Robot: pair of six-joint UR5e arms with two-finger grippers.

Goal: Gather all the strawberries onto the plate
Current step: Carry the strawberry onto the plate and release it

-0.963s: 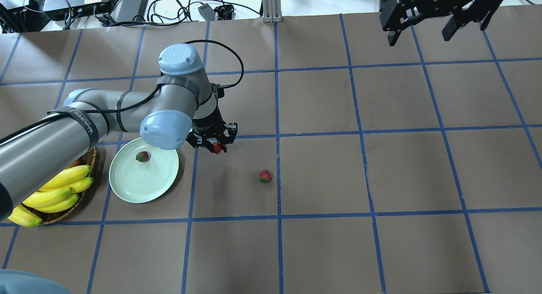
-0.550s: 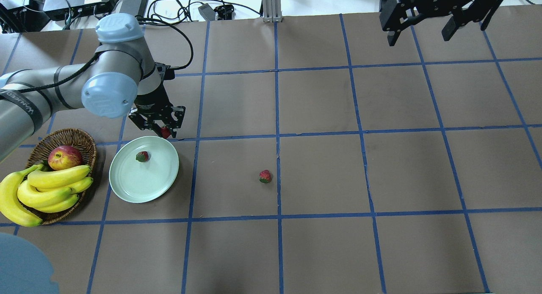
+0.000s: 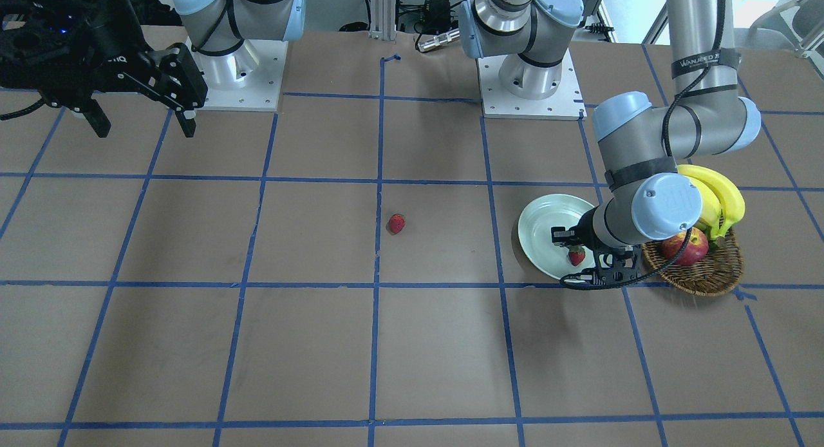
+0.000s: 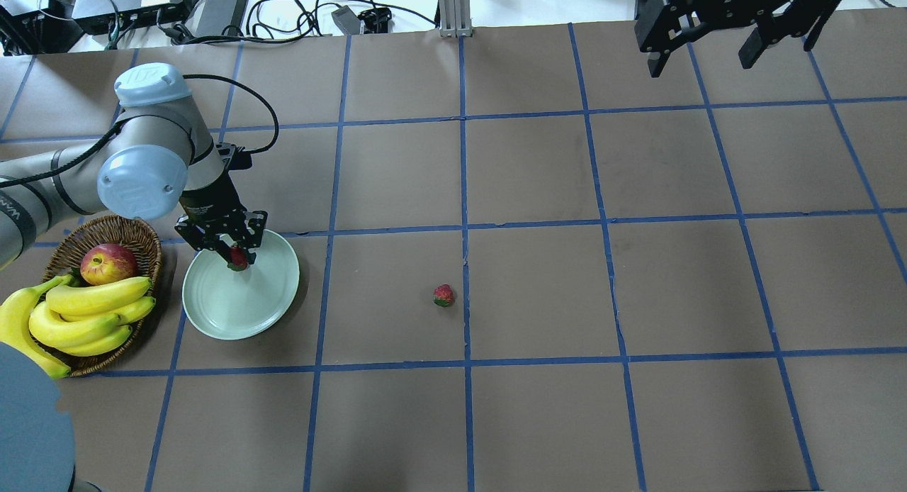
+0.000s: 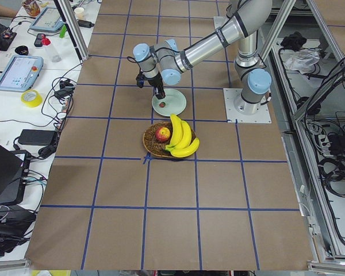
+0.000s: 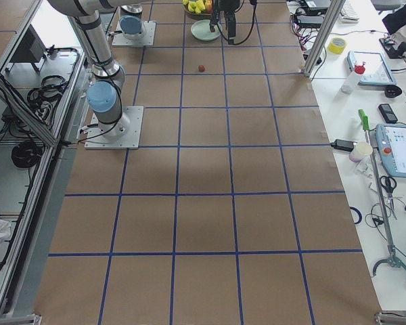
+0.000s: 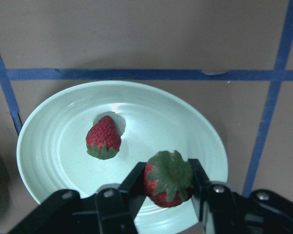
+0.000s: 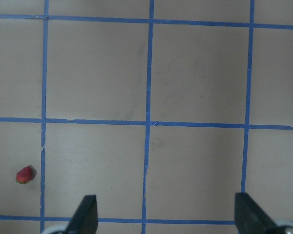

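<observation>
Left claw [image 7: 168, 187]: clenched on one strawberry [image 7: 169, 178], with a finger pressed on each side of the fruit and the green cap facing the wrist camera. In the overhead view the claw hung over the plate's 12 o'clock portion, inside the rim. Whether the gripped fruit touched the plate surface could not be told.

Plate [image 4: 241, 315]: pale green and round, it sat flat on the counter [image 4: 538, 286]. A second strawberry [image 7: 103, 138] lay on the plate floor. In the wrist view it was at roughly 10 o'clock from the gripped one and apart from it, cap end pointing toward 6 o'clock.

A third strawberry [image 4: 443, 295] lay alone on the brown paper, well apart from the plate at about its 3 o'clock in the overhead view, just beside a blue tape line.

Right claw [image 4: 701, 52]: released and holding nothing, fingers spread wide. It was raised over the counter's far corner at 1 o'clock overhead, well away from all fruit.

A wicker basket [image 4: 138, 230] stood just beside the plate at its 9 o'clock, holding an apple [image 4: 108, 263] and bananas [image 4: 92, 315].
</observation>
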